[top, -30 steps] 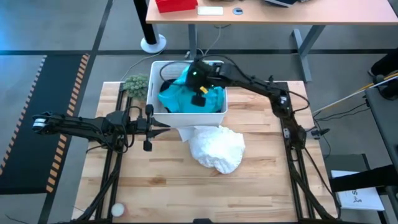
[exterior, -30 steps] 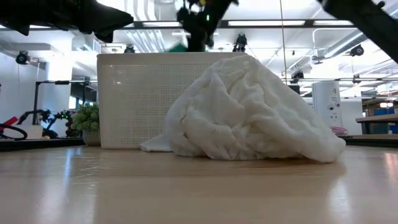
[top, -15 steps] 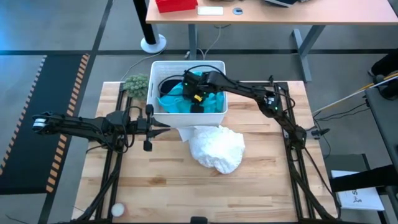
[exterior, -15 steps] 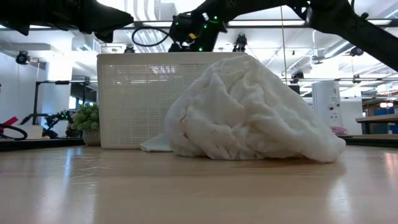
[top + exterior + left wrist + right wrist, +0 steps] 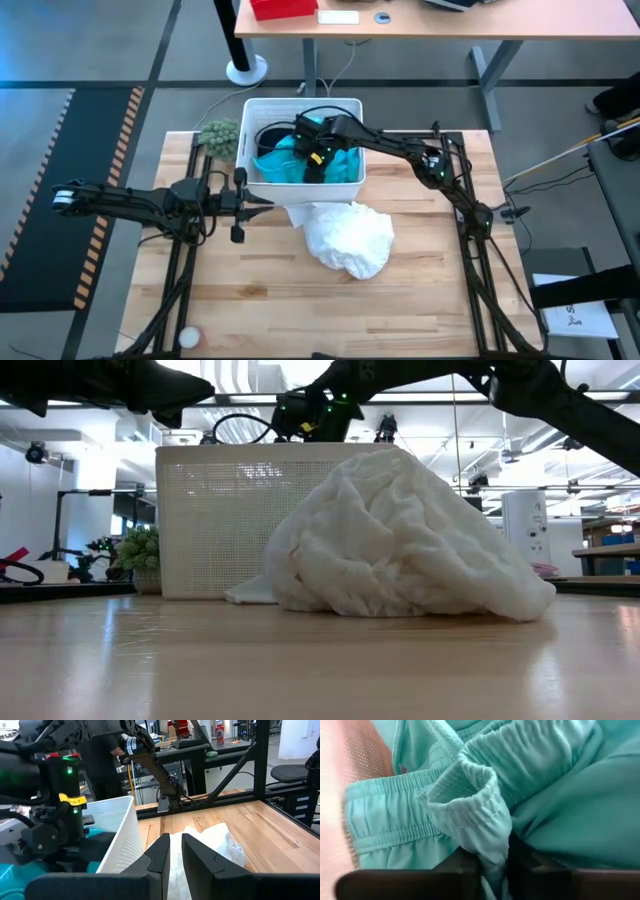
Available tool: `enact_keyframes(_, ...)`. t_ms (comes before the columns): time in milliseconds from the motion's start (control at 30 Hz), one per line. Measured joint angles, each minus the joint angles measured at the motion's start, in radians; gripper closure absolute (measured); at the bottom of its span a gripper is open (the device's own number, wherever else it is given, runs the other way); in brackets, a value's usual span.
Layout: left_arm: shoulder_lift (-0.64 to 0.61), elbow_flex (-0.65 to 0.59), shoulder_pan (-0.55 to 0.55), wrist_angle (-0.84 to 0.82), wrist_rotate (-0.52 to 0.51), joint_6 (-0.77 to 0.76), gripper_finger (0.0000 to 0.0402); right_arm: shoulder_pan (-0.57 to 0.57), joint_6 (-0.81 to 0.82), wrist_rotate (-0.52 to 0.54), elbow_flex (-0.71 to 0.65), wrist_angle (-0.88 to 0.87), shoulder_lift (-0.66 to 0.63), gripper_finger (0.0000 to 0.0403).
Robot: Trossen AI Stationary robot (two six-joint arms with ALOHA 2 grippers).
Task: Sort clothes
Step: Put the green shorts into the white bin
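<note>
Seen from above, the right gripper (image 5: 314, 166) is now dipped lower into the white bin (image 5: 352, 183) at the table's far edge than a second ago, down on the teal garment (image 5: 283, 166). The big white garment (image 5: 349, 238) lies just in front of the bin, unmoved. In the low view, the right arm is bent over the bin's rim. In the left wrist view, the left gripper (image 5: 172, 851) is clenched on nothing, beside the bin. In the right wrist view, the teal waistband (image 5: 470, 800) is just ahead of the opening fingers, so a grasp is probably next.

Crumpled white cloth (image 5: 348, 240), glossy wooden table (image 5: 420, 300)
</note>
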Motion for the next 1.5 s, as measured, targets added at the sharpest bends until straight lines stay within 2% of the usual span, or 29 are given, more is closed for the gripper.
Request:
enact_keyframes(367, 0.0, 0.0, 0.0, 0.001, 0.0, 0.0, 0.0366, 0.021, 0.201, -0.025, 0.004, -0.004, -0.123, 0.0179)
enact_keyframes(500, 0.0, 0.0, 0.0, 0.0, 0.0, 0.0, 0.0366, 0.022, 0.261, -0.081, 0.004, -0.002, -0.166, 0.0123)
enact_keyframes(633, 0.0, 0.0, 0.0, 0.0, 0.0, 0.0, 0.0366, 0.023, 0.275, -0.123, 0.004, -0.003, -0.198, 0.0088)
enact_keyframes(733, 0.0, 0.0, 0.0, 0.0, 0.0, 0.0, 0.0366, 0.024, 0.273, -0.113, 0.004, 0.0, -0.23, 0.0082)
enact_keyframes(800, 0.0, 0.0, 0.0, 0.0, 0.0, 0.0, 0.0366, 0.024, 0.271, -0.105, 0.004, 0.003, -0.25, 0.0087)
enact_keyframes(867, 0.0, 0.0, 0.0, 0.0, 0.0, 0.0, 0.0366, 0.022, 0.26, -0.053, 0.004, 0.003, -0.26, 0.01)
enact_keyframes(1000, 0.0, 0.0, 0.0, 0.004, 0.0, -0.003, 0.0366, -0.001, 0.212, 0.0, 0.004, -0.05, -0.253, 0.0156)
enact_keyframes(1167, 0.0, 0.0, 0.0, 0.003, 0.0, -0.008, 0.0366, -0.037, 0.127, 0.073, -0.002, -0.135, -0.186, 0.028)
enact_keyframes(1267, 0.0, 0.0, 0.0, -0.005, 0.0, -0.008, 0.0366, -0.044, 0.073, 0.083, -0.008, -0.128, -0.15, 0.0367)
enact_keyframes(1300, 0.0, 0.0, 0.0, -0.006, 0.0, -0.008, 0.0366, -0.045, 0.056, 0.09, -0.008, -0.117, -0.141, 0.0384)
enact_keyframes(1500, 0.0, 0.0, 0.0, -0.018, 0.0, -0.008, 0.0366, -0.045, 0.01, 0.096, -0.015, -0.102, -0.071, 0.0392)
